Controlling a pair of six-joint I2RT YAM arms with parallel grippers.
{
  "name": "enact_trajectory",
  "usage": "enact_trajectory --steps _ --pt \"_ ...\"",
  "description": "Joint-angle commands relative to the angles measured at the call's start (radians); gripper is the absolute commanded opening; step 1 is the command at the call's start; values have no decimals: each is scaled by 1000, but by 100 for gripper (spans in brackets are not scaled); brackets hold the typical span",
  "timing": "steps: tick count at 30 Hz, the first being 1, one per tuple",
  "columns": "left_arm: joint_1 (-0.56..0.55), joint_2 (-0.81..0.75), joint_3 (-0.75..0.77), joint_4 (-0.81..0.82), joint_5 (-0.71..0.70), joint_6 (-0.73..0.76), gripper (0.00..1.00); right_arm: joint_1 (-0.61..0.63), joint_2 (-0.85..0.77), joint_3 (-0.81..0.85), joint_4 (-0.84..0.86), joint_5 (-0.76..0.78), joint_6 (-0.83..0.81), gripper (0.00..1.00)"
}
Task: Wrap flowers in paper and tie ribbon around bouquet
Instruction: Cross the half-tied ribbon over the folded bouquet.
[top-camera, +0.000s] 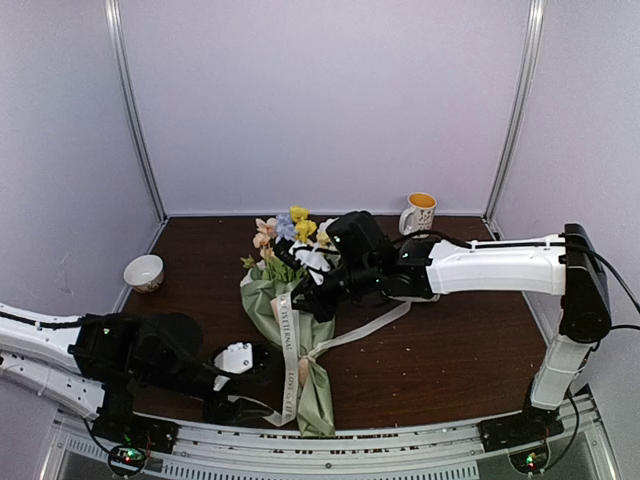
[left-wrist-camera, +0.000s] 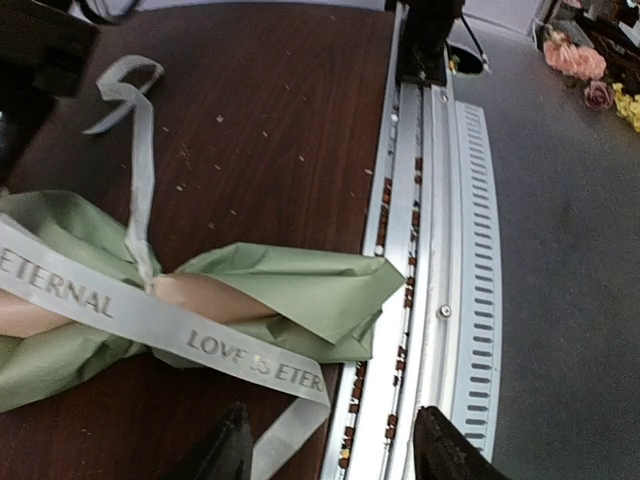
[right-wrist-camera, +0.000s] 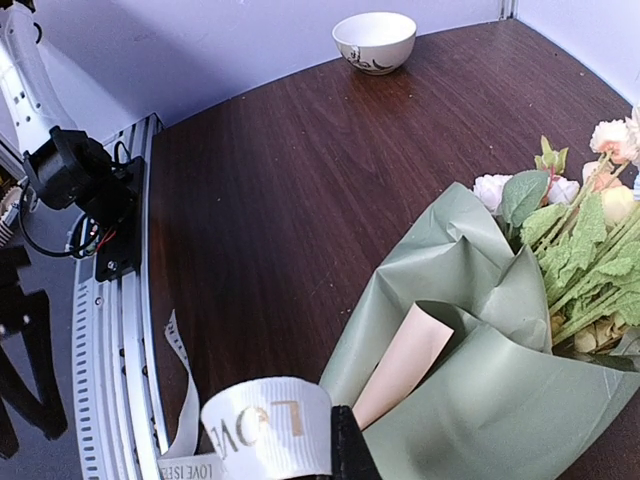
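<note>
The bouquet (top-camera: 300, 330) lies on the table, its flowers (top-camera: 288, 232) at the far end and the sage-green paper (top-camera: 318, 398) cone running to the near edge. The cream ribbon (top-camera: 287, 340) lies along the cone, with one tail trailing right. My right gripper (top-camera: 312, 292) is well above the cone. In its wrist view a loop of ribbon (right-wrist-camera: 265, 425) curls over the shut jaws of the right gripper (right-wrist-camera: 325, 455), beside the paper (right-wrist-camera: 500, 400) and flowers (right-wrist-camera: 590, 220). My left gripper (left-wrist-camera: 335, 430) stands open by the cone's narrow end, near the ribbon (left-wrist-camera: 150, 315), holding nothing.
A white bowl (top-camera: 144, 272) stands at the left and a yellow-lined mug (top-camera: 418, 213) at the back right. A metal rail (left-wrist-camera: 430, 250) runs along the near table edge, just past the cone's tip. Loose blossoms (left-wrist-camera: 575, 60) lie beyond the rail.
</note>
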Motion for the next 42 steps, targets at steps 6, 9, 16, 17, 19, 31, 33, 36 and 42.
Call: enact_trajectory --steps 6,9,16,17,19,31,33,36,42 --pt "112 -275 -65 105 -324 -46 60 -3 -65 -58 114 -28 -13 0" --pt "231 -242 -38 122 -230 -10 61 -2 -60 -59 121 -62 -16 0" --pt "445 -152 -13 296 132 190 61 -1 -58 -48 124 -85 -19 0" --pt "469 -117 -6 321 220 198 64 -1 -54 -44 121 -87 -19 0" --pt "494 -56 -5 377 387 220 72 -2 -49 -34 111 -102 -19 0" --pt "599 92 -93 709 408 237 57 -1 -38 -35 133 -157 -3 0" --pt "606 137 -55 658 447 248 56 0 -31 -24 125 -165 -5 0" --pt "612 175 -20 598 528 260 47 0 -30 -19 124 -158 -9 0" --pt "612 171 -72 676 548 236 17 -1 -10 -8 124 -172 -13 0"
